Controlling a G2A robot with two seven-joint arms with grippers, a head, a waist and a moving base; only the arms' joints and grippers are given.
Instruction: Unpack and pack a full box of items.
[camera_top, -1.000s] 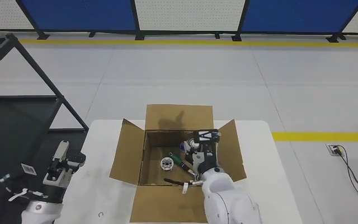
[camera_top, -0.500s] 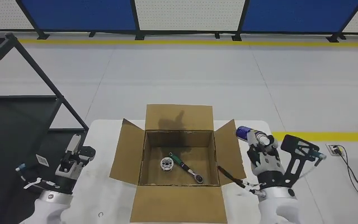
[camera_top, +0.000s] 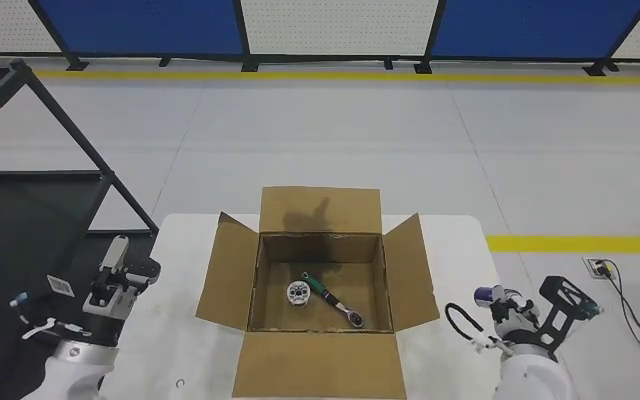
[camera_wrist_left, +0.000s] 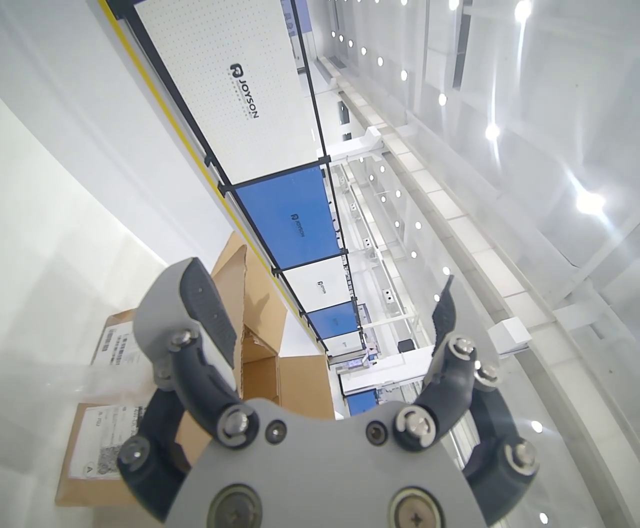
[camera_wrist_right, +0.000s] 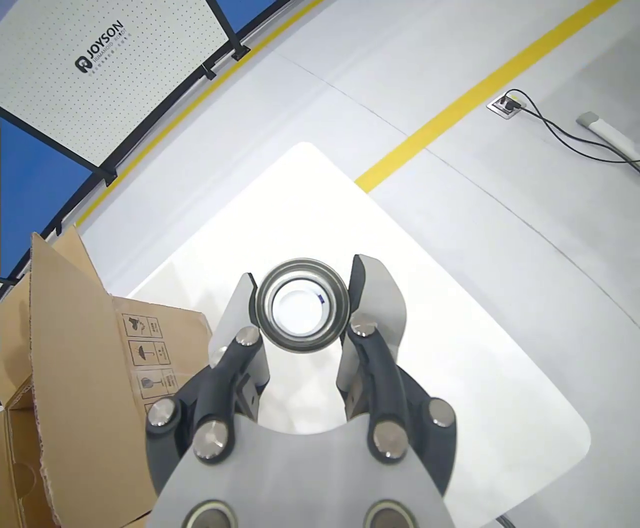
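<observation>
Open cardboard box (camera_top: 320, 210) sits mid desk (camera_top: 455, 250), all flaps folded out. On its floor lie a green-handled ratchet (camera_top: 332, 302) and a small white round part (camera_top: 298, 291) just left of it. Right gripper (camera_wrist_right: 306, 280) is clamped on a metal-rimmed can (camera_wrist_right: 303, 311), held above the desk's near right area, right of the box and clear of its right flap. Left gripper (camera_wrist_left: 324, 292) has fingers spread wide with nothing between, at the desk's left edge, pointing up toward the ceiling.
</observation>
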